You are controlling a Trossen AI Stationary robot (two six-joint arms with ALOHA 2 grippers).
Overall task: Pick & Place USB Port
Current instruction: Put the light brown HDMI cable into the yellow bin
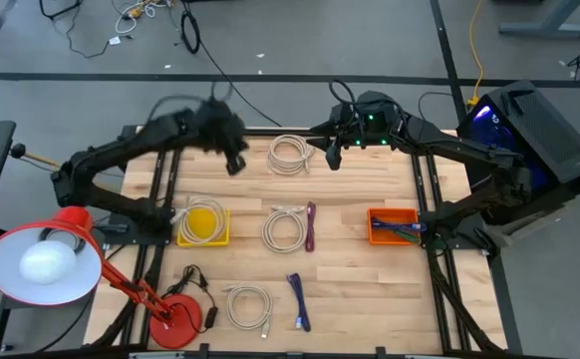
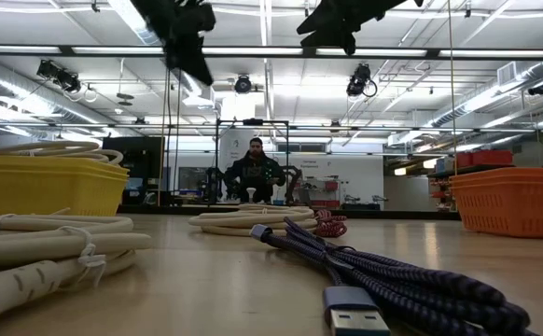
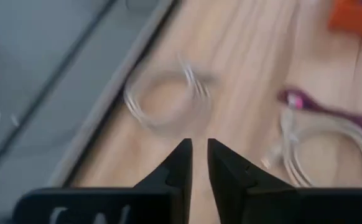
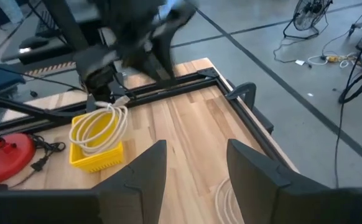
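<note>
From above, the left gripper point(image 1: 235, 160) hung over the table's point(image 1: 370, 289) far edge, just beside a white coiled cable point(image 1: 290, 155); the right gripper point(image 1: 333, 155) hovered on the coil's other side. The blue USB cable point(image 1: 299, 302) lay near the table's near edge. Left wrist: fingers point(image 3: 180, 167) nearly together, holding nothing. Right wrist: fingers point(image 4: 145, 167) wide apart, a yellow basket point(image 4: 97, 155) beyond.

Setting: robotics lab or industrial workshop hall. Evidence: exposed ceiling ducts point(image 2: 10, 79) and strip lights point(image 2: 57, 49) beyond the raised grippers; grey concrete floor point(image 1: 290, 40) with loose cables point(image 1: 136, 15) past the arms' reach; floor fan point(image 4: 305, 15) outside the wooden table point(image 1: 350, 289); seated person point(image 2: 256, 173) at another rig behind it.
</note>
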